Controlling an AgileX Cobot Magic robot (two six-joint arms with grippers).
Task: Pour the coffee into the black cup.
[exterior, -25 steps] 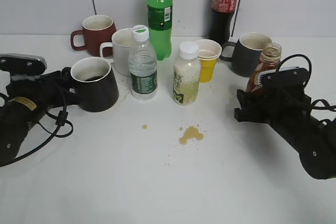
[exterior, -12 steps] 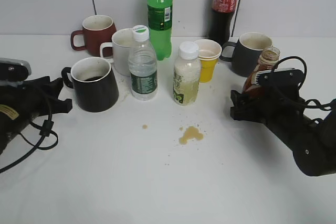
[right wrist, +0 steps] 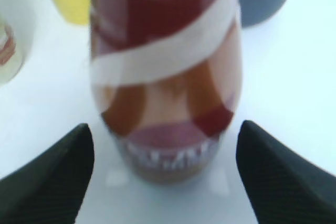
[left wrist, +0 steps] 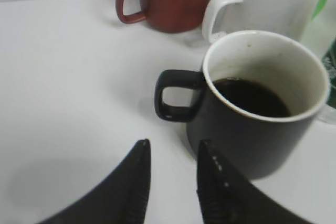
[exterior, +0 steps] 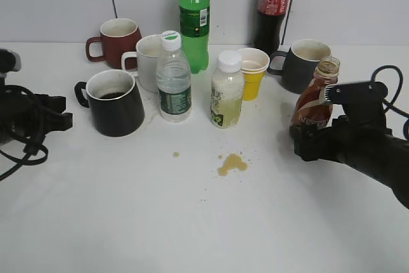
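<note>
The black cup (exterior: 115, 104) stands at the left with dark coffee (left wrist: 251, 97) inside; in the left wrist view (left wrist: 262, 135) its handle points to the left. My left gripper (exterior: 62, 112) (left wrist: 174, 144) is open and empty, a little to the left of the handle. The uncapped brown coffee bottle (exterior: 316, 99) with the white-and-red label stands upright on the table at the right. It fills the right wrist view (right wrist: 164, 72). My right gripper (exterior: 301, 135) (right wrist: 165, 128) is open, with its jaws wide on either side of the bottle's base and not touching it.
Behind stand a dark red mug (exterior: 119, 40), a white mug (exterior: 149, 59), a water bottle (exterior: 174, 81), a green bottle (exterior: 194, 20), a milky bottle (exterior: 227, 94), a yellow paper cup (exterior: 254, 72), a cola bottle (exterior: 272, 11) and a dark grey mug (exterior: 305, 63). A brown spill (exterior: 231, 164) lies mid-table.
My left gripper has let go of the black cup's handle and drawn back to the left. My right gripper has opened and released the bottle; the bottle now stands upright.
</note>
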